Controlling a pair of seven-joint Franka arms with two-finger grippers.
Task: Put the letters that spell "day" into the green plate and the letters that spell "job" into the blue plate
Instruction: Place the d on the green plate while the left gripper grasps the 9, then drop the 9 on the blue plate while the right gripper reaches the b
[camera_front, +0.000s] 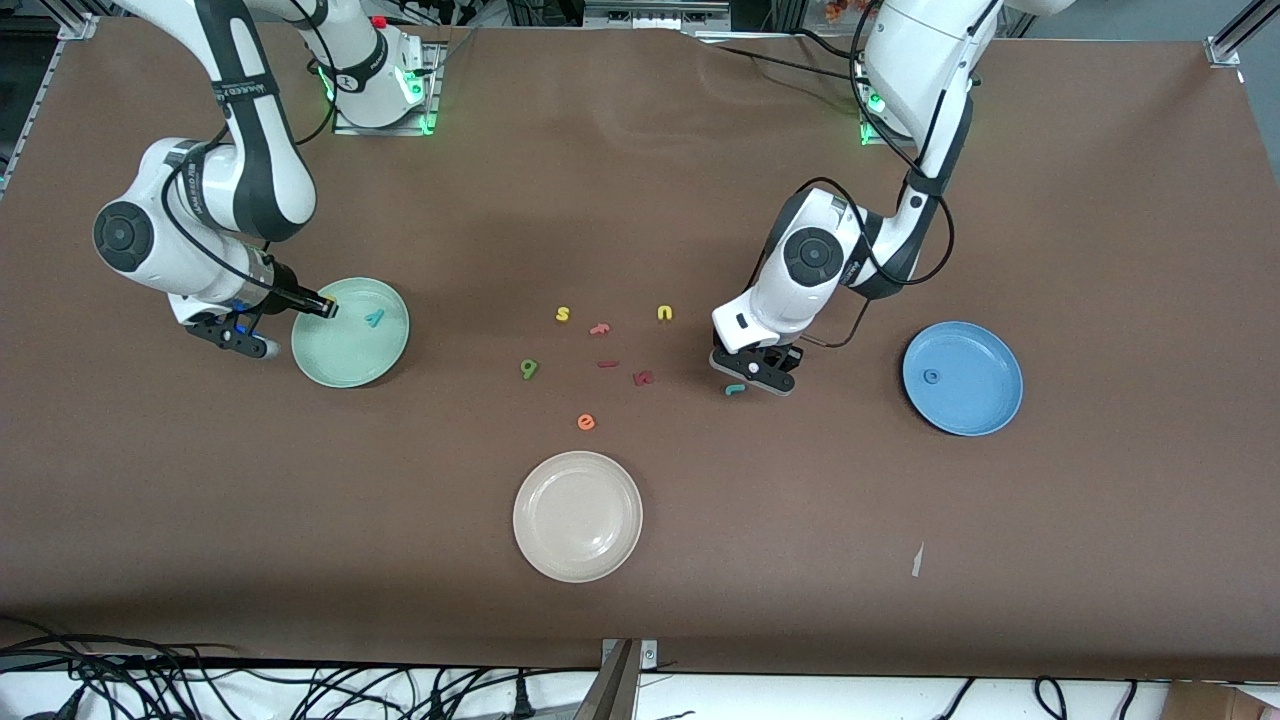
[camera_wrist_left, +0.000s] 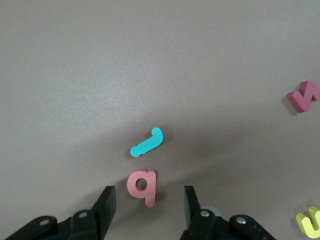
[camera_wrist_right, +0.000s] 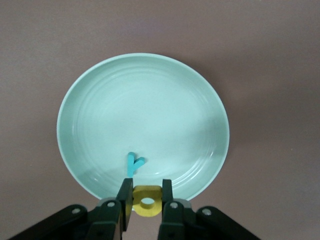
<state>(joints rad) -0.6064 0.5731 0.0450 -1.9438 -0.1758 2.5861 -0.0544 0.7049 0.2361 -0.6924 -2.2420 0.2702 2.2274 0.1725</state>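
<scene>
Right gripper (camera_wrist_right: 146, 196) clamping the yellow "d" (camera_wrist_right: 147, 203) over the green plate (camera_front: 312, 360) holding the teal "y" (camera_wrist_right: 133, 164), left gripper (camera_wrist_left: 148, 205) parted over the pink "b" (camera_wrist_left: 143, 185), teal "j" (camera_wrist_left: 147, 143) beside it

White arms with black joints, black cables, seemingly green-lit bases, black pincers.
</scene>
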